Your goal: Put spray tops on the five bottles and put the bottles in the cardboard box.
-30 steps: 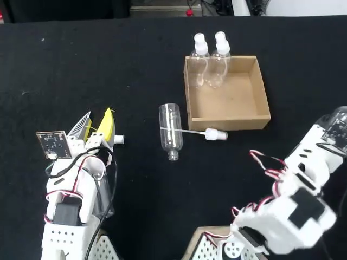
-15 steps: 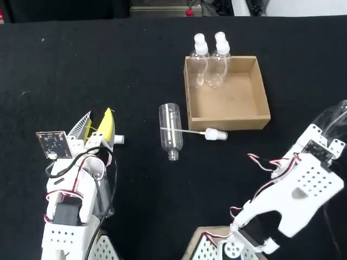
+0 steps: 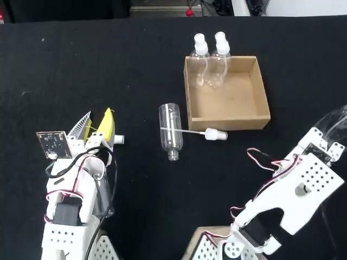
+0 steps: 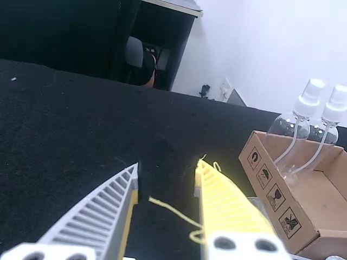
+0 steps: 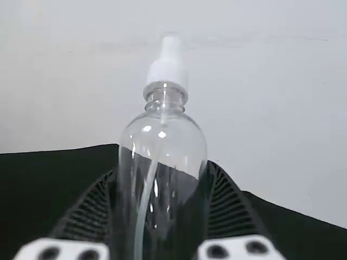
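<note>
My right pincer (image 5: 161,181) is clenched on the clear plastic bottle with a white spray top (image 5: 162,143), well apart from the brown cardboard box (image 3: 229,123); its slick round wall could slip from my grip on the carry.

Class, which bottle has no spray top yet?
The bottle lying on the table beside the box, neck open; the pair in the box and the bottle in the right gripper are capped.
</note>
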`<state>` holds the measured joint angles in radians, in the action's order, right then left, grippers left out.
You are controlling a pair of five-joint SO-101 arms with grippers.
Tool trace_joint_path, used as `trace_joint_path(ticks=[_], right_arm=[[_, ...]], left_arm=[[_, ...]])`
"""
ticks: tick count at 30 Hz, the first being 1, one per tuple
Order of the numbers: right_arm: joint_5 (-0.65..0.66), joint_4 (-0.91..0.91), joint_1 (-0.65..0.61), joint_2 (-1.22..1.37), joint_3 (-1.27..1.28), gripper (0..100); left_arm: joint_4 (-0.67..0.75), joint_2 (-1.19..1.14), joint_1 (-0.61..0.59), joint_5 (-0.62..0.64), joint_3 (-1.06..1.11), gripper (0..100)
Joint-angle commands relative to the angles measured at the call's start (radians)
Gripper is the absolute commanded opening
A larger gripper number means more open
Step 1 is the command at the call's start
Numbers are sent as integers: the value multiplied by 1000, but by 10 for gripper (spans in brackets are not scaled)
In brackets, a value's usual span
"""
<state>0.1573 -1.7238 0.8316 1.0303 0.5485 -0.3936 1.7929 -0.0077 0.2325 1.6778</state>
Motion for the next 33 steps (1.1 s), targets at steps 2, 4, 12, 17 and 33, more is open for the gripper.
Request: trace_joint_path(ticks=[2, 4, 12, 17, 33], right_arm=[[3, -32, -28, -22, 30, 11], [3, -32, -20, -22, 33, 11], [9, -32, -21, -117, 111, 14], [9, -25, -69, -380, 407, 103], [9, -23, -89, -829, 1049, 11]], left_arm=[[0, 0, -2, -8, 22, 166], [0, 0, -2, -8, 22, 166], [0, 2, -2, -8, 22, 166], [0, 2, -2, -8, 22, 166], [0, 5, -2, -8, 22, 166]])
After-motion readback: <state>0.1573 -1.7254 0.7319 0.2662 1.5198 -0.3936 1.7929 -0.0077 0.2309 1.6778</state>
